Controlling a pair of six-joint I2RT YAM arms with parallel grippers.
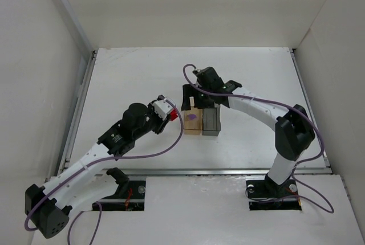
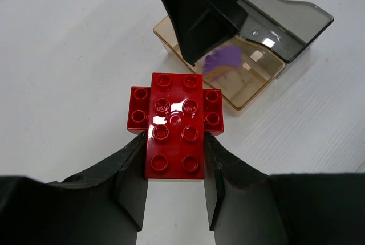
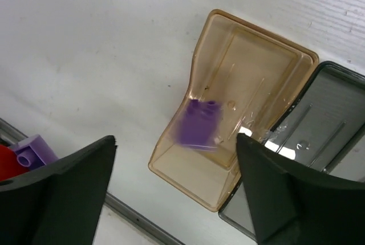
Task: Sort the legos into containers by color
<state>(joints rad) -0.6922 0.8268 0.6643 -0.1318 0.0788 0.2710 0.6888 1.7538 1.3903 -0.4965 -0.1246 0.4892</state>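
My left gripper (image 2: 175, 145) is shut on a red lego (image 2: 175, 125) made of stacked bricks and holds it above the white table, just left of the containers. In the top view it (image 1: 171, 114) sits beside the tan tray (image 1: 193, 128). My right gripper (image 3: 175, 139) hangs open over the tan tray (image 3: 251, 68) with nothing between its fingers. A purple lego (image 3: 197, 122), blurred, is inside that tray. The dark grey tray (image 3: 325, 119) touches the tan one on its right and shows no lego inside.
A second purple lego (image 3: 34, 148) and a red piece (image 3: 7, 164) peek out by my right gripper's left finger. White walls enclose the table (image 1: 142, 74) on three sides. A metal rail (image 1: 194, 171) runs along its near edge.
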